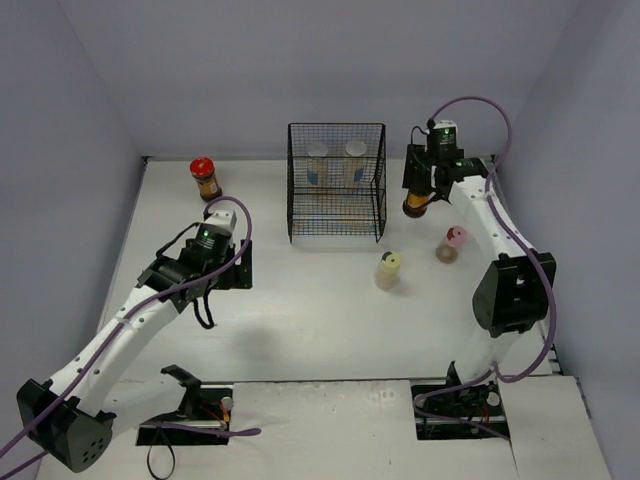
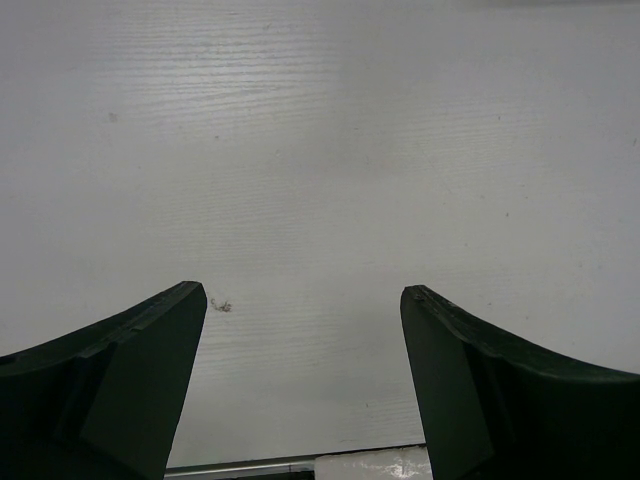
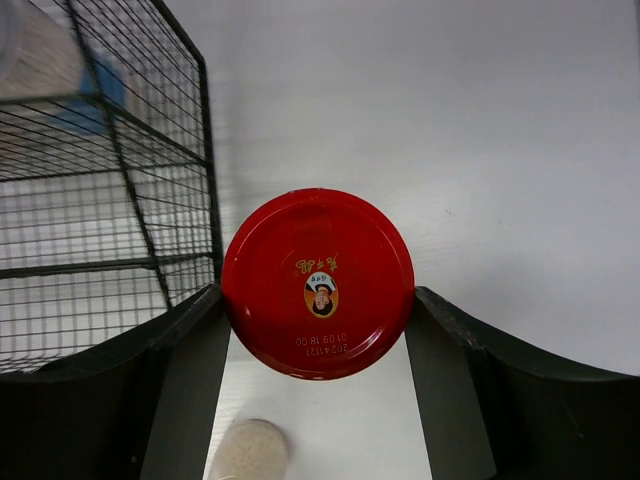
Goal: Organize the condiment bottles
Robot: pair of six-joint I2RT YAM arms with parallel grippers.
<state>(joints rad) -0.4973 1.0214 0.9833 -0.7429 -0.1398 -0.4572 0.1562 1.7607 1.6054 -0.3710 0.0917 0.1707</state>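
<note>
The right tool (image 3: 315, 292) is seen clamped on a red-lidded jar (image 3: 318, 270) — the lid is pinched between both fingers, and the jaws are parted only as wide as the lid itself. Whether the jar's base is touching the worktop (image 3: 500, 120) cannot be told.

Just to the left of this tool the black wire basket (image 1: 336, 225) is found, close beside it but not touched. Inside the basket, at its far side, two blue-labelled bottles are stood upright side by side: the left pale bottle (image 1: 317, 164) and the right pale bottle (image 1: 355, 160).

Behind the tool, towards the arm bases, the pink-capped bottle (image 1: 452, 243) is set upright on the worktop. The yellow-green-capped bottle (image 1: 388, 270) is placed near it, further to the left, on the near side of the basket.

The left tool (image 2: 305, 295) is held wide open with nothing gripped — the worktop is seen between its fingers. The other red-lidded jar (image 1: 205, 178) is stood well beyond this tool, slightly to its left, near the worktop's far edge.
</note>
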